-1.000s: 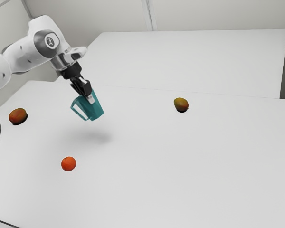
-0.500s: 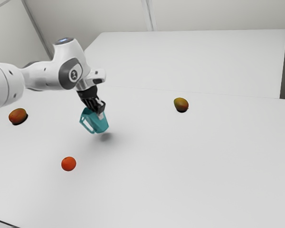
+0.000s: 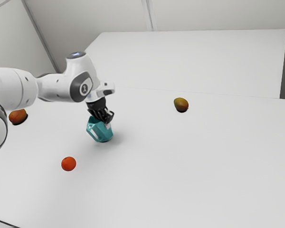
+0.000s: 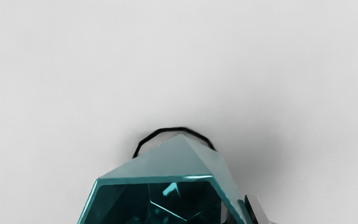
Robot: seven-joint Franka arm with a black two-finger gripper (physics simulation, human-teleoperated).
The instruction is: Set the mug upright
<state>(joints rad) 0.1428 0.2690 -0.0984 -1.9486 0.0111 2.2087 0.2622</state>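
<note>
While the arm (image 3: pixel 57 88) comes in from the exterior view's left, its forearm runs nearly level toward the right and then bends sharply at the wrist. From that bend the hand (image 3: pixel 96 92) points down, leaning a little so that its lower end sits farther right than its top. The claw (image 3: pixel 107 125) is low over the surface (image 3: pixel 190 175), at the upper part of the teal faceted mug (image 3: pixel 100 133). In the wrist view, the claw (image 4: pixel 236 213) pinches the mug's wall, one finger inside the rim and the other outside, with little more than the wall's thickness between them.

The mug is left of the scene's middle, its base down at the surface and its open mouth up toward the hand, with some tilt to its body. Whether the base lies fully flat, I cannot tell. An orange (image 3: pixel 69 164) lies nearer and to the left of it. One mango (image 3: pixel 181 104) lies farther off to the right, and another mango (image 3: pixel 18 116) at the far left, partly behind the arm.
</note>
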